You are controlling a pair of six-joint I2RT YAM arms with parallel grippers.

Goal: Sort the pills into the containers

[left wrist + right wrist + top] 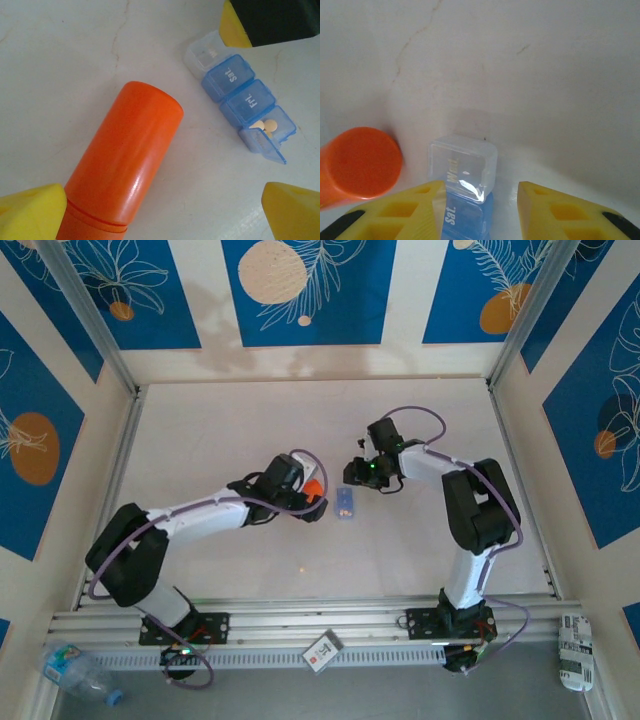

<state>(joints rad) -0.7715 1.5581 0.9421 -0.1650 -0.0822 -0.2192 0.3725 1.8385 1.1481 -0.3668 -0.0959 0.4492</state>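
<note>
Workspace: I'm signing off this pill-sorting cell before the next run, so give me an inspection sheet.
Surface: off-white table, faint hairline marks.
Job's things: pill organiser, end compartment open with pills inside; one loose pill on the table.
Clutter: orange bottle lying down; water bottle and card by the rail.
Claws: left claw open next to the orange bottle; right claw partly open, at the organiser's closed end.
Cables: purple cables, none seen snagged.
Surroundings: blue patterned panels.
</note>
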